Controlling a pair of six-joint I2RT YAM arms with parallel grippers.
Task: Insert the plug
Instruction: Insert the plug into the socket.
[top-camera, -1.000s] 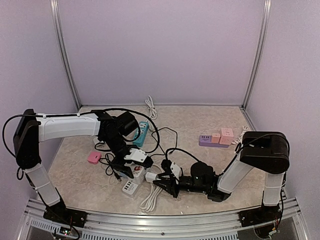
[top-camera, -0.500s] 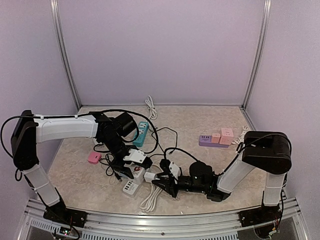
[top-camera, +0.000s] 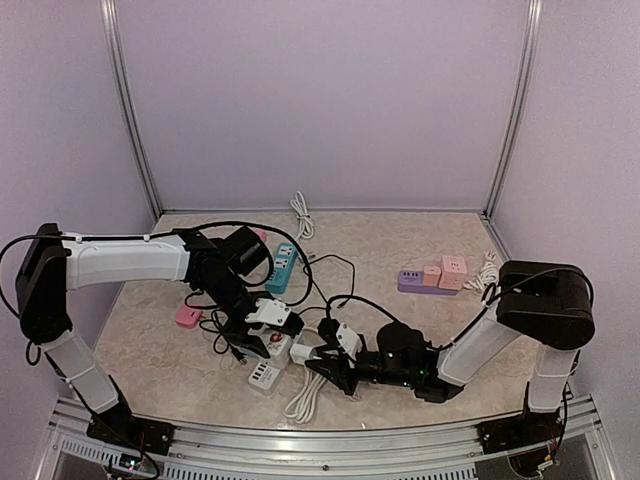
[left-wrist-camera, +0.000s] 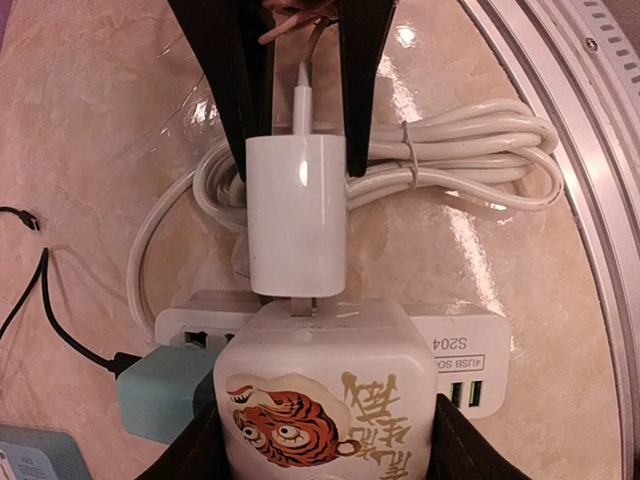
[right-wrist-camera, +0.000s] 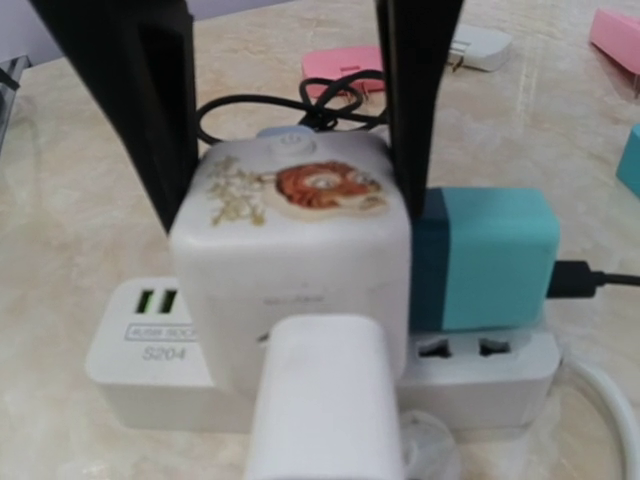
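The plug (left-wrist-camera: 297, 215) is a white charger block with a thin cable, and my right gripper (left-wrist-camera: 297, 150) is shut on it, its black fingers (left-wrist-camera: 225, 90) on both sides. My left gripper (left-wrist-camera: 325, 450) is shut on a white cube socket (left-wrist-camera: 325, 390) with a tiger print. The plug's front meets the cube's side face, with its prongs showing in a narrow gap. In the right wrist view the plug (right-wrist-camera: 320, 400) fills the bottom, pressed to the cube (right-wrist-camera: 300, 250). From above, the two grippers (top-camera: 262, 325) (top-camera: 318, 357) meet near the table's front middle.
The cube sits on a white power strip (left-wrist-camera: 480, 345) next to a teal adapter (right-wrist-camera: 485, 255) with a black cord. A coiled white cable (left-wrist-camera: 450, 160) lies in front of the plug. A teal strip (top-camera: 283, 265), a pink box (top-camera: 188, 316) and purple-pink sockets (top-camera: 432, 278) lie farther off.
The elbows of both arms have shifted slightly outwards, while the grippers have stayed in place. Both grips are unchanged.
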